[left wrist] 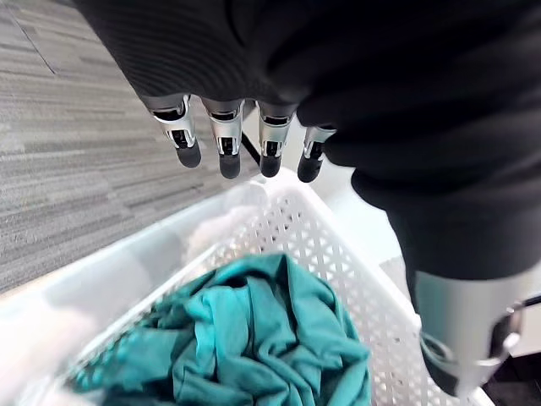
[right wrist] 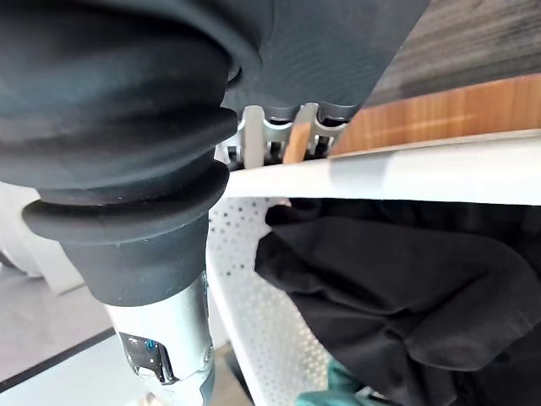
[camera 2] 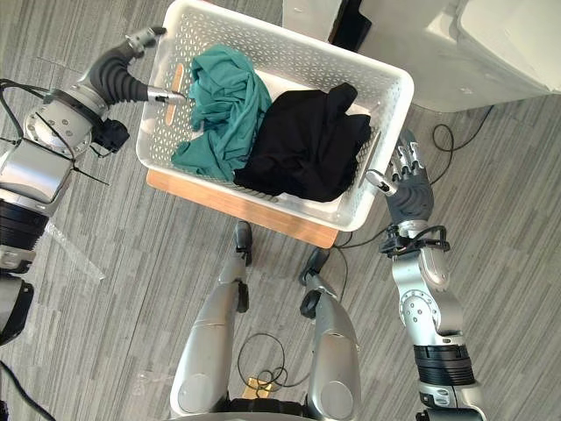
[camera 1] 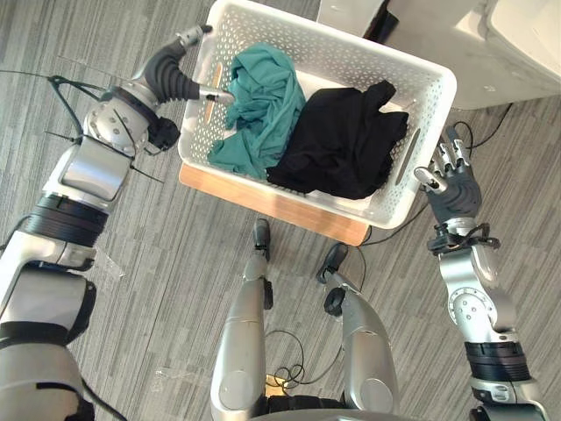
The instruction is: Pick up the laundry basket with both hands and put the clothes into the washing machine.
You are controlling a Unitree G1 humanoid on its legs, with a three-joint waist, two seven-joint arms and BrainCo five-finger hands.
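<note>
A white perforated laundry basket (camera 1: 333,53) sits on a low wooden board (camera 1: 289,210) on the floor. Inside lie a teal garment (camera 1: 259,110) on the left and a black garment (camera 1: 342,145) on the right. My left hand (camera 1: 171,77) is at the basket's left wall, its thumb inside by the handle slot and its straight fingers (left wrist: 224,144) outside the basket, by its far-left corner. My right hand (camera 1: 456,189) is open just outside the right wall, beside its handle slot. Its fingers (right wrist: 279,127) stay outside the wall, with only the thumb at the rim (right wrist: 380,178).
A white washing machine (camera 1: 517,44) stands at the far right, behind the basket. Grey striped carpet surrounds the board on every side.
</note>
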